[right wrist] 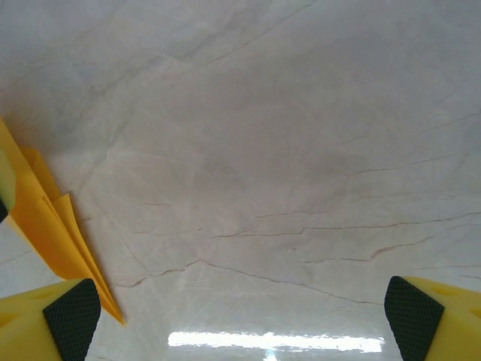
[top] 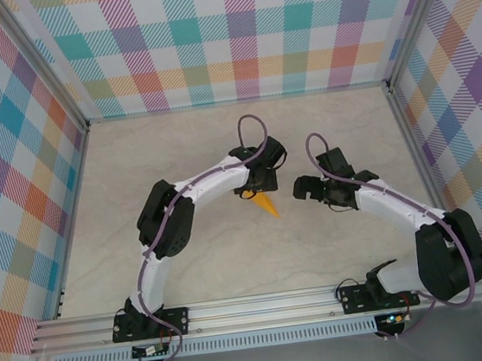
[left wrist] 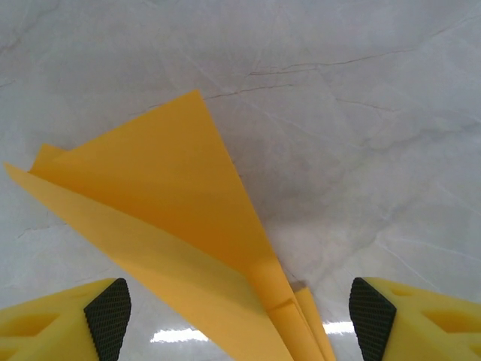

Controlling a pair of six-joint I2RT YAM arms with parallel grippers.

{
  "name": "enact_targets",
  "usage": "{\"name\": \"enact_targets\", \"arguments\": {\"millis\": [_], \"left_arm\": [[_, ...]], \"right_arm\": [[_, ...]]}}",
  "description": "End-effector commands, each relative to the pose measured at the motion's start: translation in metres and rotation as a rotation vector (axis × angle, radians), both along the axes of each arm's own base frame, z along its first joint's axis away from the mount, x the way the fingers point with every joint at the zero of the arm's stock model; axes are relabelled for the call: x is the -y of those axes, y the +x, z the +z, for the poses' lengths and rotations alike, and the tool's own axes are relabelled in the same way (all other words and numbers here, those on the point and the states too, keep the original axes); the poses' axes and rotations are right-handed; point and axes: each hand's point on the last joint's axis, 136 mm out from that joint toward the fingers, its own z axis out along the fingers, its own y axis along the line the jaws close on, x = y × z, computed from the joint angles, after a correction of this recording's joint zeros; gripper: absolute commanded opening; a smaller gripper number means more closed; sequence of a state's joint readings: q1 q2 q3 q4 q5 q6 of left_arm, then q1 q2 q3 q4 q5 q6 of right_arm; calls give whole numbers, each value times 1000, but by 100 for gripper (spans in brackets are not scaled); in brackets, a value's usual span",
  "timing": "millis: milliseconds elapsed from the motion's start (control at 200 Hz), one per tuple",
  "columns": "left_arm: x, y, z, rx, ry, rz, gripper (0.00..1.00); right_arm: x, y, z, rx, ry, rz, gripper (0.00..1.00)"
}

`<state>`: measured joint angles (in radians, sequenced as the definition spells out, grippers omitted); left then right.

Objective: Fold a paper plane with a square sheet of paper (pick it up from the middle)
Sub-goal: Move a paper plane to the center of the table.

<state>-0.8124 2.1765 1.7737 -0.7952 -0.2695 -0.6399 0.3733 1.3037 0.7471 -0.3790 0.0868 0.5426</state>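
White arm links (top: 215, 179), black joints (top: 165, 215), purple cables (top: 251, 116); yellow fingers (left wrist: 45, 323), black textured pads (left wrist: 107, 316).

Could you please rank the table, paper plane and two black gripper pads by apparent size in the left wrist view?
1. table
2. paper plane
3. black gripper pads, the two looking alike; camera nearness enlarges both.

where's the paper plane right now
Top view: the paper plane lies near the middle of the table, beneath the left pincer, with the right pincer to its right.
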Motion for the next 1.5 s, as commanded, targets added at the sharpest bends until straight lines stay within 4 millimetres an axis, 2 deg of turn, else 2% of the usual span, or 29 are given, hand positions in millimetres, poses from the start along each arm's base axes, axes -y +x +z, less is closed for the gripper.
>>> {"name": "enact_targets", "arguments": {"millis": [0, 175, 365, 530, 840, 1085, 1200, 1355, 1420, 1495], "left_arm": [[-15, -5, -5, -19, 108, 23, 74], [-17, -4, -4, -11, 114, 46, 63], [-23, -7, 4, 34, 56, 101, 46], [-29, -12, 7, 51, 21, 139, 36], [-33, -13, 9, 80, -11, 179, 25], [-32, -13, 20, 97, -35, 175, 5], [-28, -15, 35, 107, -80, 147, 1], [-19, -16, 79, 168, -177, 64, 1], [-10, -17, 96, 189, -237, 6, 1], [6, -18, 107, 189, -352, -82, 1]], "right_arm": [[12, -2, -2, -3, -19, -55, 100], [11, -2, -8, -27, -13, -56, 100], [8, -1, -14, -58, -5, -51, 100], [8, -1, -15, -63, -6, -53, 100], [8, -1, -19, -77, -10, -53, 100], [8, -1, -19, -78, -13, -56, 100], [11, -2, -19, -76, -17, -65, 100], [17, -2, -15, -56, -26, -99, 100], [19, -2, -13, -46, -15, -116, 100], [15, -2, -11, -41, 30, -107, 100]]}}
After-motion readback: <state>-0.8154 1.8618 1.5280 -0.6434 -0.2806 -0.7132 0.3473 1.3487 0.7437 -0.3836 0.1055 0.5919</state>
